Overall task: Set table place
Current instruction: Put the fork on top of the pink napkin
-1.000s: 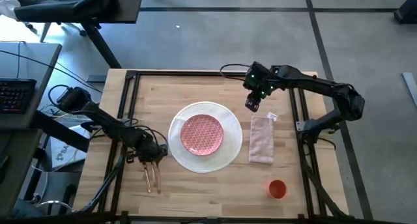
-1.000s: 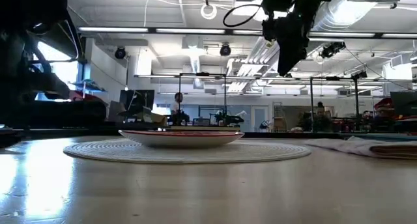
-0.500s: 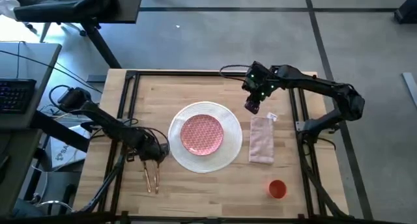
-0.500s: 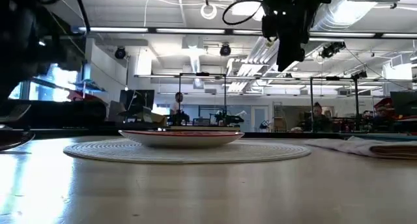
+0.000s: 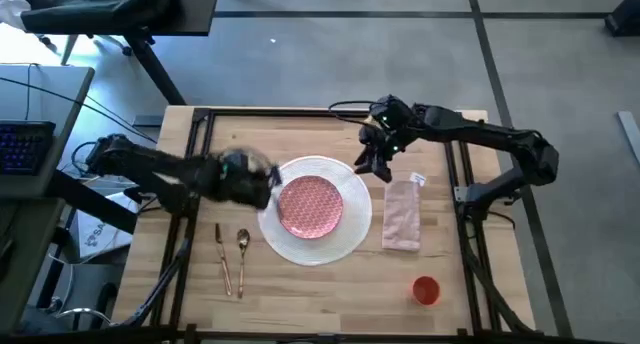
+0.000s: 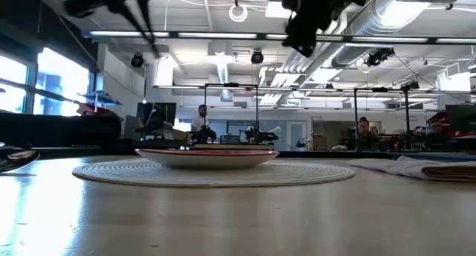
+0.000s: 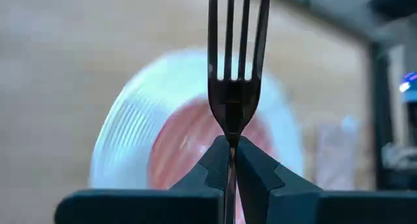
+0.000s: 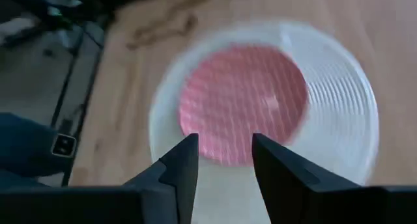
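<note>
On the table [image 5: 300, 134] a large white placemat [image 5: 345, 242] carries a smaller pink plate [image 5: 310, 204]. My left gripper [image 5: 264, 176] hovers at the white placemat's left rim, shut on a gold fork [image 7: 238, 35]. A gold knife [image 5: 221, 256] and spoon [image 5: 243, 248] lie flat on the wood left of the plate. The pale pink napkin [image 5: 402, 214] lies right of the plate, and the orange cup [image 5: 426, 289] stands near the front right. My right gripper [image 5: 374, 167] hangs open above the placemat's far right rim, with nothing between its fingers [image 8: 182, 165]. My left gripper pinches the fork's neck [image 7: 232, 134], just below the tines, between its two fingertips. The tines stick out past the fingertips, and the handle is hidden behind the fingers. The fork is lifted clear of the table.
A black metal frame [image 5: 195, 144] runs along the table's edges. A grey desk with a keyboard [image 5: 22, 149] stands beyond the left edge. Bare wood lies in front of the plate and along the far edge.
My left gripper has risen from the cutlery at the front left with the fork and swung toward the far edge and the plate. The knife and spoon have stayed on the wood. My right gripper has moved left, over the placemat's far right rim.
</note>
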